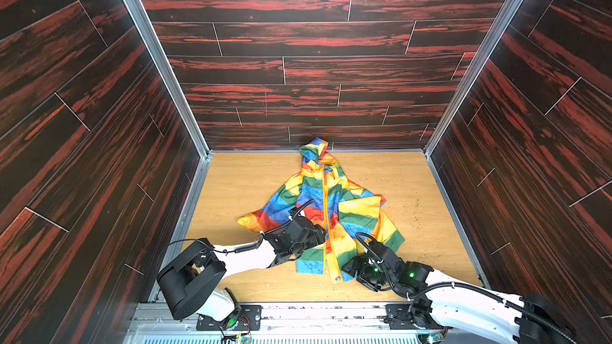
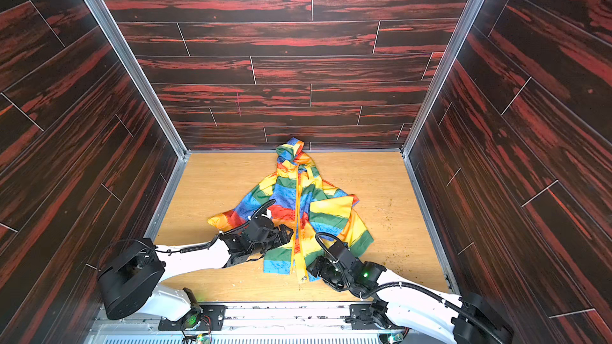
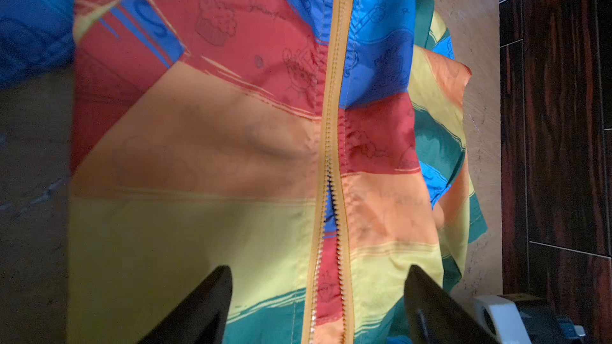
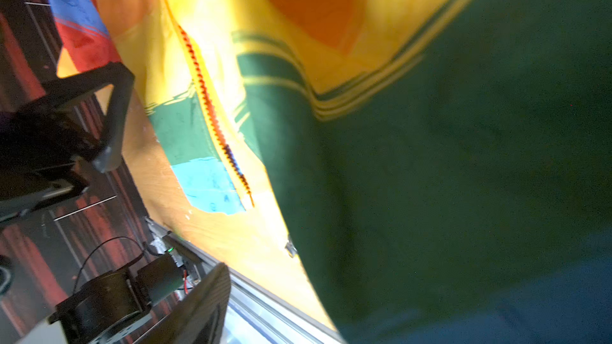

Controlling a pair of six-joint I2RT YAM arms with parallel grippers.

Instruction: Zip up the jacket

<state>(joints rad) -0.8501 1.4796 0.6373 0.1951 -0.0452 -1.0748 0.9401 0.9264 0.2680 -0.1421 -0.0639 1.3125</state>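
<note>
Reading from your left: the left gripper [image 3: 318, 271] hangs over the jacket [image 1: 318, 193] with jaws spread across the zipper [image 3: 331, 147], pinching nothing. The jacket lies front-up mid-table [image 1: 248, 186], hood toward the back wall. Teeth near the hem stand parted, and the slider [image 1: 337, 278] appears to sit at the hem. Judged: nearly the whole run is left to close. Your right gripper [image 1: 351, 269], beside the hem, looks spread and empty.

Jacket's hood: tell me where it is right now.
In both top views the jacket's hood lies at the table's far edge, near the middle, at the foot of the back wall.
</note>
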